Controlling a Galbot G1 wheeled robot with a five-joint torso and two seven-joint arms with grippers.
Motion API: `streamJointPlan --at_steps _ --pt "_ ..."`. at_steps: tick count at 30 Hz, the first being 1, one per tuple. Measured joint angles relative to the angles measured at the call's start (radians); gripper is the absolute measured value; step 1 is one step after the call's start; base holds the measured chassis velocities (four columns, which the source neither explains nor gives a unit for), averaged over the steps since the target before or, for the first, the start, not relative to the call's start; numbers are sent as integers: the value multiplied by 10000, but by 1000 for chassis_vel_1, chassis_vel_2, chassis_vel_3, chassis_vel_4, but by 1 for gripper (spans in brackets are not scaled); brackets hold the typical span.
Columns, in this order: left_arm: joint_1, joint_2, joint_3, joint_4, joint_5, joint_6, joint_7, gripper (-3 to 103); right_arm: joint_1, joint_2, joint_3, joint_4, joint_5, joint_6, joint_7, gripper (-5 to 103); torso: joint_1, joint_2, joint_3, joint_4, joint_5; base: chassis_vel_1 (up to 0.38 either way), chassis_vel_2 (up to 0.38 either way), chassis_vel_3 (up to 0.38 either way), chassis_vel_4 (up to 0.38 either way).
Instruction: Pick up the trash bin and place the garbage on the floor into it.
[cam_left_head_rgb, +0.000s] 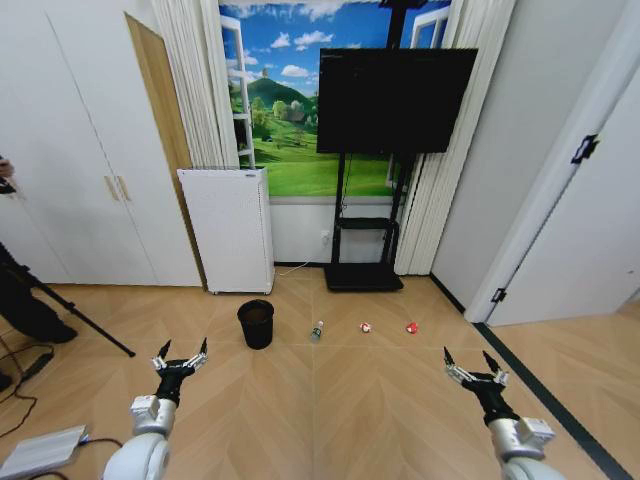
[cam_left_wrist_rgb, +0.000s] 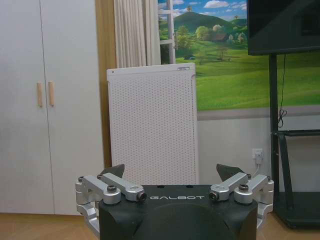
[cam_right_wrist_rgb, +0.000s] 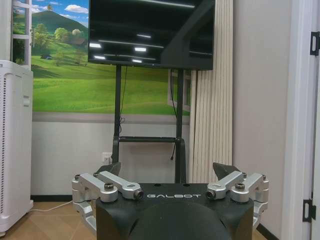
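Trash bin (cam_left_head_rgb: 256, 323) stands upright on wood floor (cam_left_head_rgb: 330, 400), just in front of white perforated appliance (cam_left_head_rgb: 228, 230); clear bottle (cam_left_head_rgb: 317, 331) lies near bin's right side; two red-and-white wrappers (cam_left_head_rgb: 366, 327) (cam_left_head_rgb: 411, 327) lie farther right in same row, apart from each other; left gripper (cam_left_head_rgb: 180, 352) hovers well above floor, left of bin in view, fingers spread, empty; right gripper (cam_left_head_rgb: 473, 363) hovers well right of garbage, fingers spread, empty; black screen on stand (cam_left_head_rgb: 395, 100) behind.
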Motion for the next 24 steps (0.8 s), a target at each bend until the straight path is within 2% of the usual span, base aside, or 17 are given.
streamJointPlan --at_steps 11,12,14,15,16,17,19,20,22,23,24 --pt "-25 -21 7 11 3 7 -3 100 45 -5 13 -10 29 17 -2 100 0 -1 0 -5 -6 -312 316 308 -317" --pt "-29 -23 7 15 10 8 -4 100 75 -10 11 -23 36 17 0 100 1 -1 1 3 4 -335 373 379 -375" --pt "-32 -24 8 23 12 10 -4 100 85 -10 14 -30 40 17 5 100 1 0 1 -5 -11 -372 369 379 -366" --pt "-33 -27 9 33 22 11 -2 100 87 -11 15 -32 47 17 6 100 0 0 -1 -6 -7 -355 381 357 -366" --pt "-34 -28 7 33 28 11 -3 100 97 -10 12 -42 55 16 6 100 3 -2 2 3 12 -355 354 374 -376" --pt "-34 -28 7 33 28 11 -3 100 97 -10 12 -42 55 16 6 100 3 -2 2 3 12 -355 354 374 -376" --pt "-34 -33 20 45 36 11 2 100 104 -11 17 -59 70 17 9 100 1 0 0 -5 -17 -361 352 376 -339" --pt "-34 -33 20 45 36 11 2 100 104 -11 17 -59 70 17 9 100 1 0 0 -5 -17 -377 350 378 -328" --pt "-25 -38 22 46 45 11 2 100 105 -10 15 -86 76 16 11 100 4 -2 2 2 15 -358 341 344 -330" --pt "-18 -45 30 49 51 10 2 100 104 -10 16 -88 80 17 12 100 0 0 0 -4 -7 -351 329 324 -304" --pt "-18 -45 30 49 51 10 2 100 104 -10 16 -88 80 17 12 100 0 0 0 -4 -7 -351 329 324 -304"
